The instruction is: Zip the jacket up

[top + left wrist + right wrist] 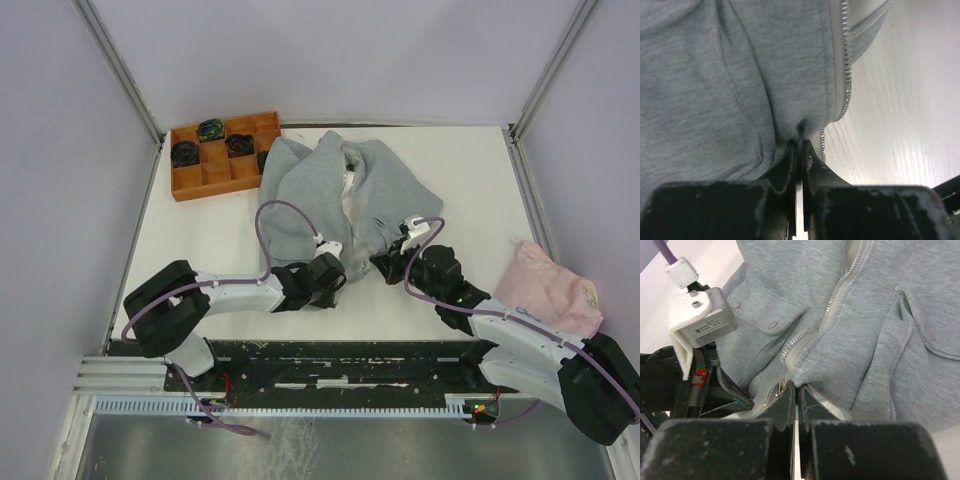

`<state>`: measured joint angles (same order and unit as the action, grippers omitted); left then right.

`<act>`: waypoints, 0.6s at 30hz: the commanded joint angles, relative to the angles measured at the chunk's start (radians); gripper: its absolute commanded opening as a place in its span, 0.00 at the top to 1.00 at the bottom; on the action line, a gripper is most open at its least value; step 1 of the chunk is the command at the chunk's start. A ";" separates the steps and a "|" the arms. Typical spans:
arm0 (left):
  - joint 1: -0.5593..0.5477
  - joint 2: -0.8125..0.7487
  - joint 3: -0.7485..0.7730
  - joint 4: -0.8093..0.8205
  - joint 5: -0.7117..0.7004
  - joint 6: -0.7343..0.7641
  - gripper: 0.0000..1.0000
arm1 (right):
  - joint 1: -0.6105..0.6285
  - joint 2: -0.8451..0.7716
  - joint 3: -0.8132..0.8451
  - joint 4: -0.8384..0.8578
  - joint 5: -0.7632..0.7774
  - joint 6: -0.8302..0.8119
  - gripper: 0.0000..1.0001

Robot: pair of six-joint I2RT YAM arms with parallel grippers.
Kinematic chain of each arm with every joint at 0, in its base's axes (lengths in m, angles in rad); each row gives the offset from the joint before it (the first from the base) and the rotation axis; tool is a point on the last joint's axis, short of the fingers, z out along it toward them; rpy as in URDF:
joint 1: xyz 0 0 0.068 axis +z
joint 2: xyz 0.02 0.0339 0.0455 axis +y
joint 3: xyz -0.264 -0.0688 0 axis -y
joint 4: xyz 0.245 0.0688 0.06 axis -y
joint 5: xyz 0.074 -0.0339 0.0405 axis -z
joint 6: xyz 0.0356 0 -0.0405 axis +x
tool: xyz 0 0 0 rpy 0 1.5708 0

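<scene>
The light grey fleece jacket [335,190] lies unzipped on the white table, its bottom hem toward the arms. My left gripper [338,268] is at the hem of the left front panel. In the left wrist view its jaws [800,144] are pinched shut on a fold of grey fabric, just beside the zipper teeth [845,65]. My right gripper [386,263] is at the hem of the other panel. Its jaws [796,389] are shut on the fleece edge, with the metal zipper slider [779,388] just to their left. The zipper track [837,295] runs open up the front.
An orange compartment tray [215,150] holding dark objects sits at the back left, touching the jacket's hood side. A pale pink cloth [552,288] lies at the right edge by my right arm. The left arm's wrist camera housing [700,322] is close beside my right gripper.
</scene>
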<state>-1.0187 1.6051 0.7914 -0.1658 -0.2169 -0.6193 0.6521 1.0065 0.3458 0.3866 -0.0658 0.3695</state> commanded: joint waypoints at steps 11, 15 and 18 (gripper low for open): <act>0.002 -0.418 -0.292 0.301 -0.107 -0.069 0.97 | -0.010 -0.064 0.107 -0.060 -0.091 0.040 1.00; 0.003 -0.527 -0.372 0.451 -0.168 -0.065 0.97 | -0.014 -0.076 0.097 -0.024 -0.109 0.071 1.00; 0.002 -0.571 -0.413 0.564 -0.181 -0.039 0.97 | -0.015 -0.088 0.078 0.022 -0.125 0.086 1.00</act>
<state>-1.0176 1.0920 0.4149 0.1585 -0.3252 -0.6476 0.6384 0.9554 0.4046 0.3050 -0.1371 0.4168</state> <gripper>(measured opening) 0.054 0.008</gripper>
